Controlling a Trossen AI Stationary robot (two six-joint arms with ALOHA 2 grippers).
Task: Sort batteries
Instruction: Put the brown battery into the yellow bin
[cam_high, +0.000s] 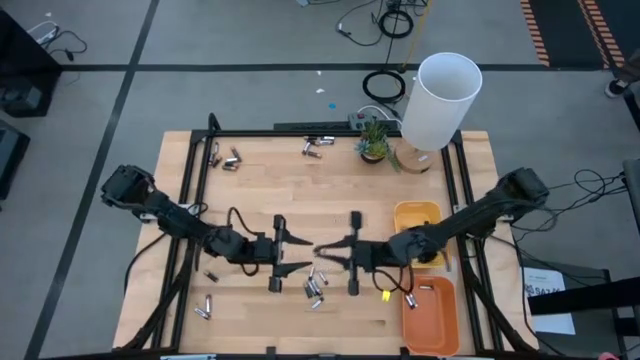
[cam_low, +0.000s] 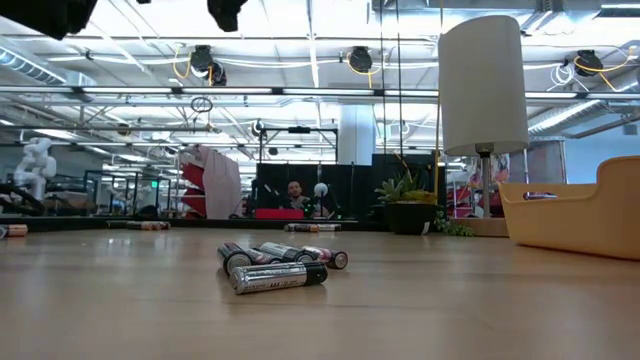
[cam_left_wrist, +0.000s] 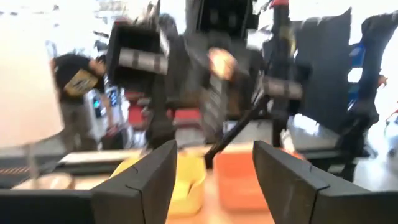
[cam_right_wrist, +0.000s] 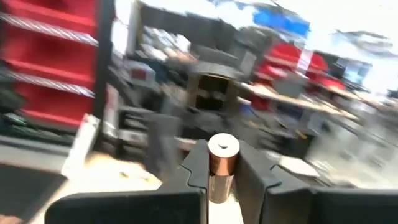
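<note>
My right gripper (cam_right_wrist: 222, 180) is shut on one copper-coloured battery (cam_right_wrist: 222, 163) above the middle of the table, facing my left gripper (cam_high: 303, 256). The left gripper (cam_left_wrist: 214, 180) is open with nothing between its fingers. Both hang well above the tabletop. A small heap of batteries (cam_high: 315, 285) lies on the wood just nearer than the grippers and shows up close in the low view (cam_low: 275, 267). More batteries lie at the near left (cam_high: 205, 305) and along the far edge (cam_high: 230, 157). My right gripper pinches the battery's body (cam_right_wrist: 217, 177) between its two fingers. The fingers lie level and point toward the table's left. The battery's copper-coloured end (cam_right_wrist: 223, 145) sticks out above the fingers. It is lifted clear of the table.
A yellow tray (cam_high: 417, 215) and an orange tray (cam_high: 430, 315) sit at the table's right edge. A white lamp (cam_high: 440, 100) and a small plant (cam_high: 374, 140) stand at the far right. Black frame rails (cam_high: 185, 180) run along the table's sides.
</note>
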